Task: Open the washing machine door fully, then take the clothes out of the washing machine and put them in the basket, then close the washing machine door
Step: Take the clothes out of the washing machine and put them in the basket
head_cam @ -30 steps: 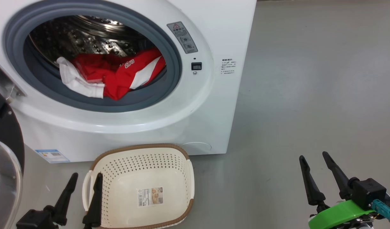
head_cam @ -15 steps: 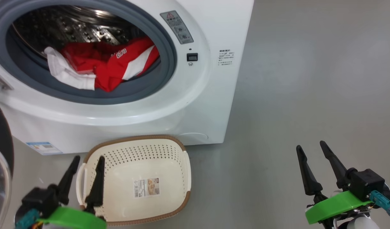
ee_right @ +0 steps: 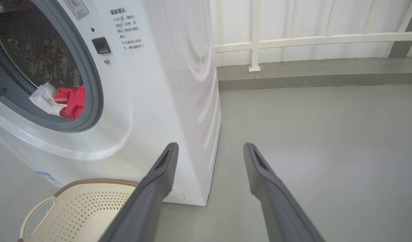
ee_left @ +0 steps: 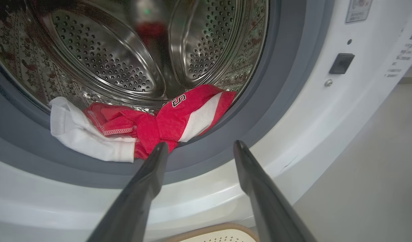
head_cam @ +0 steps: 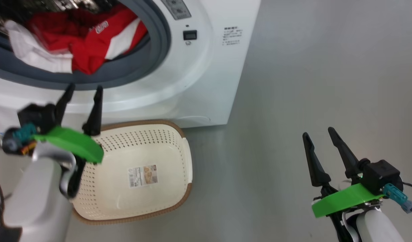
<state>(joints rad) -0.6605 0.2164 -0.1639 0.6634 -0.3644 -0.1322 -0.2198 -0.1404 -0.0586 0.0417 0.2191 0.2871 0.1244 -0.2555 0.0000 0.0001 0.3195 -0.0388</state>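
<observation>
Draping the grey ring [ee_left: 279,84] — crumpled red-and-white clothes [ee_left: 158,124].

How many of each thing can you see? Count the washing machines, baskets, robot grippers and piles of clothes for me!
washing machine: 1
basket: 1
grippers: 2, the left gripper and the right gripper
pile of clothes: 1
Total: 5
</observation>
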